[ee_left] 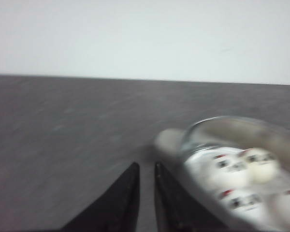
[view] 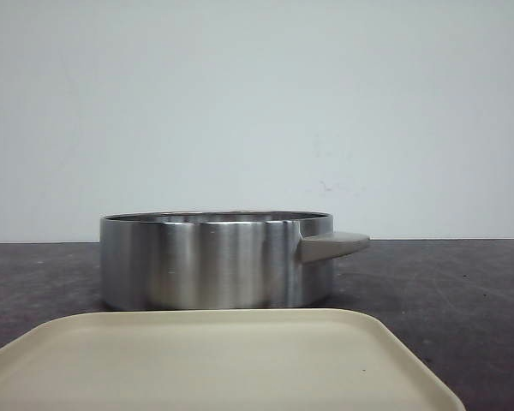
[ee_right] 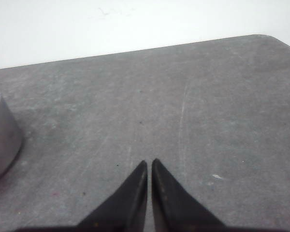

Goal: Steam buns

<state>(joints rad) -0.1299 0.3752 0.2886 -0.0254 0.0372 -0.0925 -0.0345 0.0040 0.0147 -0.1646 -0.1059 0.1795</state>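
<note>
The cream tray (view: 214, 364) lies bare nearest the front camera, the steel pot (view: 216, 260) behind it on the counter (view: 463, 291). The buns (ee_left: 237, 176) sit inside the pot. Left end effector (ee_left: 146, 169) and right end effector (ee_right: 149, 165) are both nearly closed, empty. Risk: a blurred left wrist view suggests motion; clipping the rim could shove the pot

The left gripper (ee_left: 146, 169) hangs low with its dark fingers nearly together, a narrow slit between the tips. The right gripper (ee_right: 149, 164) has its fingertips pressed together, holding nothing.
</note>
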